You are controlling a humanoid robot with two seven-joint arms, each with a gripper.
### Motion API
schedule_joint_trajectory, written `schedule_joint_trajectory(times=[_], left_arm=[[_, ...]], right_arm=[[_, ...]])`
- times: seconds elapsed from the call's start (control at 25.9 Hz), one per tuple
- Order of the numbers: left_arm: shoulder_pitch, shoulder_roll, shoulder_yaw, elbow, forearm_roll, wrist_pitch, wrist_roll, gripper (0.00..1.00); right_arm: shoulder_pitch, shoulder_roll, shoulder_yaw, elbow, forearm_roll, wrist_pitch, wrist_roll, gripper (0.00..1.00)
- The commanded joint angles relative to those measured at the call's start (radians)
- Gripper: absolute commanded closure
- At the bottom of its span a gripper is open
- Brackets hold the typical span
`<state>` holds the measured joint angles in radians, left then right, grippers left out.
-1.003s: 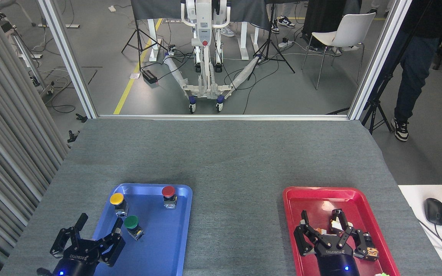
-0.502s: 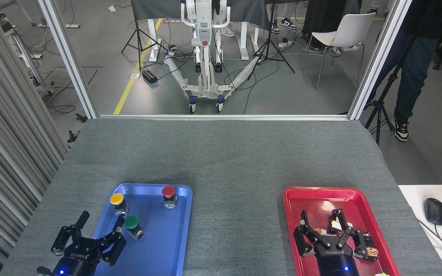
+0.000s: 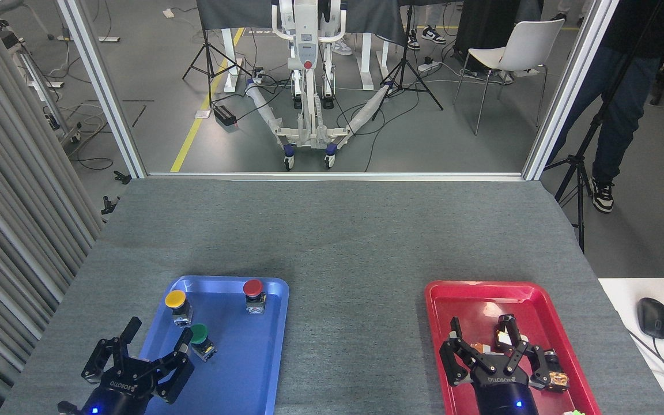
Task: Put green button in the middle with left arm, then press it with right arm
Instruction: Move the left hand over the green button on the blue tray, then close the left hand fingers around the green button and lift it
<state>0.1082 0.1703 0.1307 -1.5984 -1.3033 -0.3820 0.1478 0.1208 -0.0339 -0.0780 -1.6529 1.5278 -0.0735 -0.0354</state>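
Observation:
The green button (image 3: 199, 336) stands in the blue tray (image 3: 251, 357), below the yellow one and left of the tray's centre. My left gripper (image 3: 156, 337) is open at the tray's near left edge, and one fingertip (image 3: 185, 337) reaches right up beside the green cap. My right gripper (image 3: 485, 337) hovers open over the red tray (image 3: 464, 297) with nothing between its fingers. The middle (image 3: 355, 323) is bare grey cloth between the two trays.
A yellow button (image 3: 176, 302) and a red button (image 3: 253, 291) also stand in the blue tray. Small items (image 3: 554, 374) lie in the red tray beside my right gripper. A mouse (image 3: 653, 317) sits on a white desk at right. A person's legs (image 3: 614, 115) stand beyond the table.
My left gripper has crept forward and right, so its fingertip now partly overlaps the green button's left side. The right gripper has barely moved. The person's tripod behind has shifted.

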Motion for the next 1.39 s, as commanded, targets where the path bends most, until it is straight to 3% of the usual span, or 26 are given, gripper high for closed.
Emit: schedule_joint_trajectory(times=[0.0, 0.96, 1.16, 1.35], left_arm=[[0.002, -0.002, 0.001, 0.000, -0.001, -0.002, -0.002, 0.01], [0.005, -0.003, 0.004, 0.077, -0.019, 0.008, -0.005, 0.01], [-0.010, -0.014, -0.036, 0.201, -0.030, 0.009, 0.007, 0.02], [-0.101, -0.014, -0.069, 0.336, -0.151, 0.009, 0.009, 0.03]], right_arm=[[-0.003, 0.002, 0.001, 0.001, 0.000, 0.000, -0.001, 0.00], [-0.020, 0.000, 0.004, 0.001, 0.002, -0.002, 0.000, 0.00], [-0.021, 0.002, 0.003, 0.001, 0.000, -0.002, 0.000, 0.00], [-0.018, 0.003, 0.004, 0.001, 0.000, -0.002, 0.000, 0.00]])
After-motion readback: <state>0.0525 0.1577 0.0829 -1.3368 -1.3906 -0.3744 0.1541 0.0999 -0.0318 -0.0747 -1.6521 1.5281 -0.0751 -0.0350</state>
